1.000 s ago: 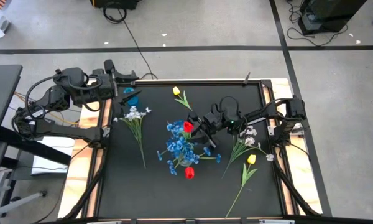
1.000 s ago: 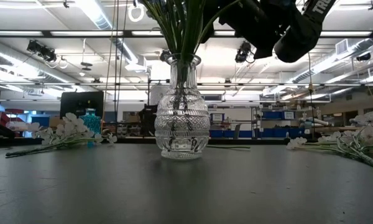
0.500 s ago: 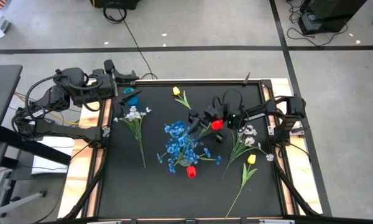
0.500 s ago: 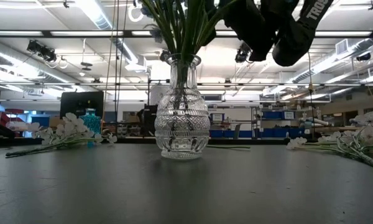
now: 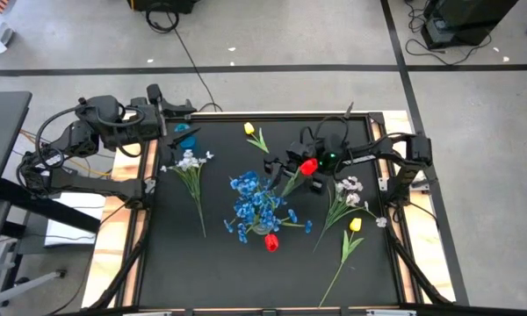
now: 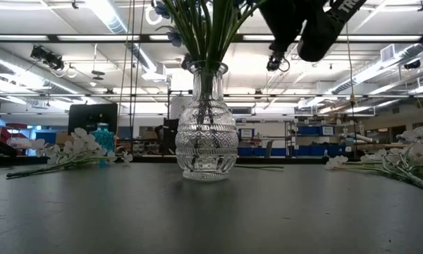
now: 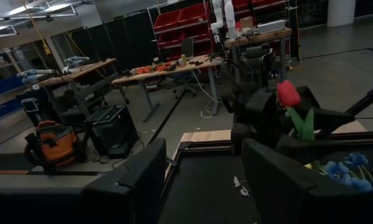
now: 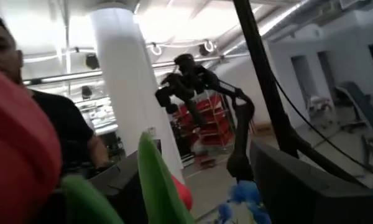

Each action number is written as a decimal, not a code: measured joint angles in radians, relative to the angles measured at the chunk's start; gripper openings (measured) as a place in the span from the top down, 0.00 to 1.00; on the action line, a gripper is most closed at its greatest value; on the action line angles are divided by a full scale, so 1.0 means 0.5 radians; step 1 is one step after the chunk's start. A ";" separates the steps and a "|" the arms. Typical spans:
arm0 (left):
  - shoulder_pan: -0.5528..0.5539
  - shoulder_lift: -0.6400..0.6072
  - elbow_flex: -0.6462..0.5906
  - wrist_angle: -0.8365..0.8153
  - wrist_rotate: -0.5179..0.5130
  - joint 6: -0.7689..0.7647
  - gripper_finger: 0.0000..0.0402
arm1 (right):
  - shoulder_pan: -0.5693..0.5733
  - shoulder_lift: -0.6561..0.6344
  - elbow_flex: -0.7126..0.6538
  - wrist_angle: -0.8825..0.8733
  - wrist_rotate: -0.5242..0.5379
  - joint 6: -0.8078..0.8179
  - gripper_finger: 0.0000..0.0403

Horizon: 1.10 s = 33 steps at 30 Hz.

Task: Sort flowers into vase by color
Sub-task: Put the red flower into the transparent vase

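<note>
I'm letting go of a red tulip (image 5: 309,166) in the blue-filled vase (image 6: 206,134), right gripper (image 5: 292,168) jaws open around its stem, at two o'clock from the vase. Next I'd judge: leave it there and back away. Left gripper (image 5: 169,117) is parked at ten o'clock, jaws apart, empty.

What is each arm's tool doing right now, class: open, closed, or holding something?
Left tool: open, empty, waiting at the table's far-left corner.
Right tool: open around a red tulip in the vase.
</note>
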<state>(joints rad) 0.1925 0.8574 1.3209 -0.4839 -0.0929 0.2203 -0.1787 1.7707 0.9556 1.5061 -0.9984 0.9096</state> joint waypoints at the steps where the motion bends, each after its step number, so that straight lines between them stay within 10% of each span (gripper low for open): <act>1: 0.000 0.000 0.001 0.001 0.000 0.000 0.46 | 0.008 0.000 0.001 -0.097 -0.005 -0.082 0.37; 8: 0.000 0.000 0.000 0.001 -0.001 0.000 0.46 | 0.045 0.003 0.000 -0.661 0.047 -0.475 0.37; 19: 0.001 0.000 0.001 0.002 -0.001 0.000 0.46 | 0.028 -0.005 0.000 -0.399 -0.008 0.052 0.30; 33: 0.000 0.000 0.000 0.001 -0.001 0.000 0.46 | 0.043 -0.017 0.000 -0.498 0.116 -0.830 0.15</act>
<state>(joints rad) 0.1925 0.8574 1.3209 -0.4835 -0.0933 0.2203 -0.1574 1.7622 0.9558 1.2570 -0.9401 0.4948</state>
